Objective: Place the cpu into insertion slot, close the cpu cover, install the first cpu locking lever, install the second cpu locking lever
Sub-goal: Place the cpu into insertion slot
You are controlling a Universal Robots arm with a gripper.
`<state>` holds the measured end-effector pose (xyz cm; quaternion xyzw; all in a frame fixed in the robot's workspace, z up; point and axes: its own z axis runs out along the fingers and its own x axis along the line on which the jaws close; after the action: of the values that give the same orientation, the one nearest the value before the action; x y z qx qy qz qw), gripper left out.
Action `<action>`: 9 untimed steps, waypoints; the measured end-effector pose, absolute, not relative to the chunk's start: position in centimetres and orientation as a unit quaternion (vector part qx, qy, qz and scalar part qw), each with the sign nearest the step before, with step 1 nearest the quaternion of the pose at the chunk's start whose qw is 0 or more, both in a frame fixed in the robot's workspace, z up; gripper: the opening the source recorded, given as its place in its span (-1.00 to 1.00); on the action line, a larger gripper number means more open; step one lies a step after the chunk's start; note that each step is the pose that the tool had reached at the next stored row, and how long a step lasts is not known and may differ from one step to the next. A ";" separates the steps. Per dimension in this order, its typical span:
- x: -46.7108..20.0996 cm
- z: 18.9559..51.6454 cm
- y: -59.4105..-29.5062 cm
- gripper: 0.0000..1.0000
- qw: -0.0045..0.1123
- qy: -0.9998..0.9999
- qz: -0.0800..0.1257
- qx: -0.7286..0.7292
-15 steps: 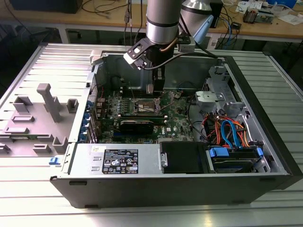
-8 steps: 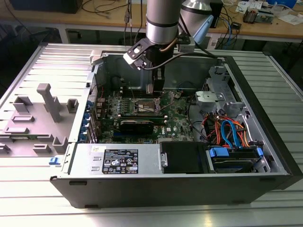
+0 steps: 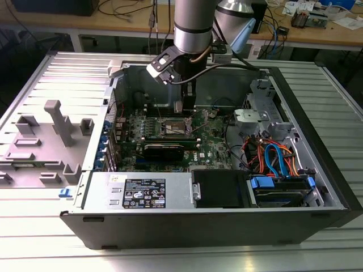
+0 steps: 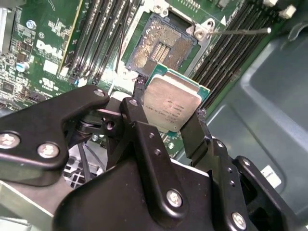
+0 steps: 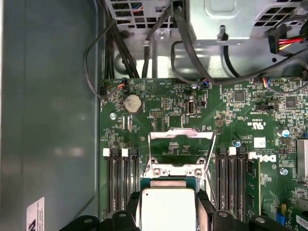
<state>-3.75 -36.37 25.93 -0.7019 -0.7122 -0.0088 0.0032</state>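
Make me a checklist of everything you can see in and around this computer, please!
Surface: ribbed metal table with an open computer case on it.
Job's things: chip gripped by its edges, hanging just above the socket; socket empty, its contacts bare; cover flipped up and open.
Clutter: grey plastic blocks on the table at the exterior view's left.
Grippers: claw shut on the chip, reaching down into the case.
Cables: orange and blue cables inside the case at the exterior view's right; black cables beyond the green board's edge.
Surroundings: wooden workbench behind, with wires and small parts on it.
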 end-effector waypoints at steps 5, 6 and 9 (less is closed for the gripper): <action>-4.8 25.0 -36.4 0.09 0.003 -0.723 -0.009 -0.690; -5.1 24.8 -36.5 0.09 0.003 -0.723 -0.009 -0.691; -5.4 24.3 -36.5 0.09 0.003 -0.721 -0.010 -0.693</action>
<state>-5.36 -36.46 24.27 -0.6932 -0.7207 -0.0095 0.0026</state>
